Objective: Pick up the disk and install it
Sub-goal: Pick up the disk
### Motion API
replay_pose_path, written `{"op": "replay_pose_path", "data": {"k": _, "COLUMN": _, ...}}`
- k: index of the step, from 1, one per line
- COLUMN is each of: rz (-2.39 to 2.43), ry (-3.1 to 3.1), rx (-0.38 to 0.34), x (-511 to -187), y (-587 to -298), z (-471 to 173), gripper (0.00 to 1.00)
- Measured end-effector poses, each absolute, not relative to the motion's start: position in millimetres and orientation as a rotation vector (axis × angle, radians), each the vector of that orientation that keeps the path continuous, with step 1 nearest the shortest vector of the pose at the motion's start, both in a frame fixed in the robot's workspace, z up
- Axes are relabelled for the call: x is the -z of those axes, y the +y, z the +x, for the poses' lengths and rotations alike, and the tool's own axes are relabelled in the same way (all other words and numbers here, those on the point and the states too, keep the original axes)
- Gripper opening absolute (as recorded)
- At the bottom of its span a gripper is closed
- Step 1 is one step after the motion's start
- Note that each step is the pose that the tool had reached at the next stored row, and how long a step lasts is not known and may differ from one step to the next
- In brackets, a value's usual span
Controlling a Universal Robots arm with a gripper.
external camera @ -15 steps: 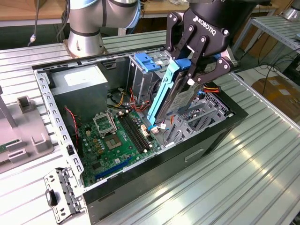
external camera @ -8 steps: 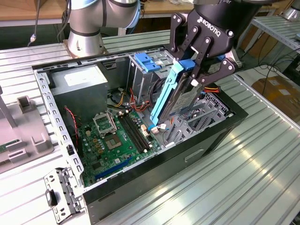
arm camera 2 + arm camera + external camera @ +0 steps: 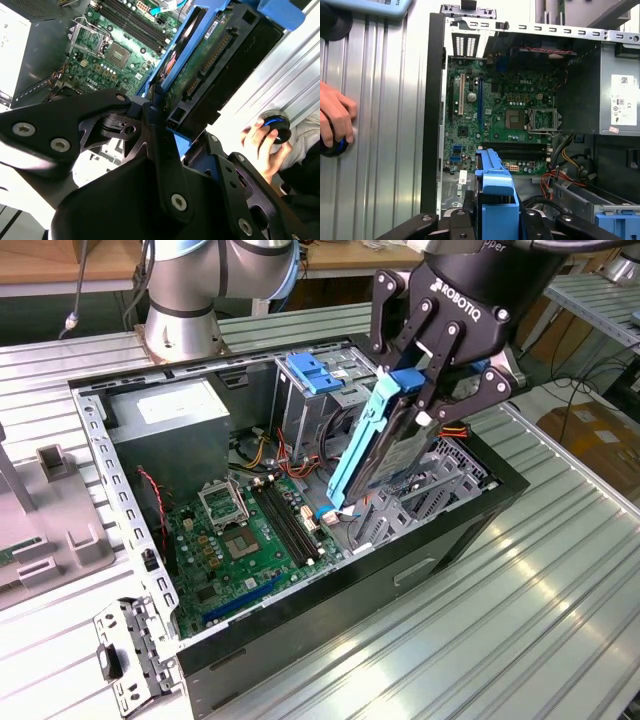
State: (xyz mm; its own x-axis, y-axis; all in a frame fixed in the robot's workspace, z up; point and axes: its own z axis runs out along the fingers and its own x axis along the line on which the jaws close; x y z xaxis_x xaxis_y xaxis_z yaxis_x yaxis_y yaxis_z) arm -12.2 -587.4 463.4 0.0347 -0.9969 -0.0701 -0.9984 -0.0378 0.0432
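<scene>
Holding: the gripper [image 3: 428, 400] had its jaws closed partway onto the disk [image 3: 372, 445]. They pinched it across its flat faces near the upper end, with nothing else in the grasp.
Dial: clock directions are read in the exterior view, centred on the open computer case [image 3: 470, 530], with 12 o'clock pointing toward the arm's base [image 3: 185, 300].
Disk place: it hung off the table at about 2 o'clock, above the case's open side. It was steeply tilted, with its upper end toward 1 o'clock and its lower end dipping toward the dial's centre.
Disk contact: whether the lower end touched anything inside the case could not be told.
Disk look: a blue carrier rail ran along the edge facing 9 o'clock. In the second wrist view its green circuit side [image 3: 210, 55] showed, and in the first wrist view the blue carrier end [image 3: 495, 192] stood between the black fingers.
Motherboard [image 3: 240, 535]: it lay flat on the case floor at about 7 o'clock, just beside the disk's lower end.
Power supply [image 3: 170, 425]: a grey box at 10 o'clock, well apart from the disk.
Blue bracket [image 3: 315, 370]: it sat atop the metal cage at 12 o'clock, near the disk's upper part.
Grey fixture [image 3: 50, 510]: it stood outside the case at 9 o'clock on the ribbed table [image 3: 560, 620].
Hand [image 3: 262, 147]: a person's hand rested on a black knob [image 3: 276, 127] with a blue ring, on the table outside the case.
</scene>
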Motion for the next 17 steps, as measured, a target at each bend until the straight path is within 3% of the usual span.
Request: {"op": "replay_pose_path", "data": {"k": 17, "rz": -2.247, "ry": 2.167, "rx": -0.126, "x": -463, "y": -596, "z": -1, "gripper": 0.37}}
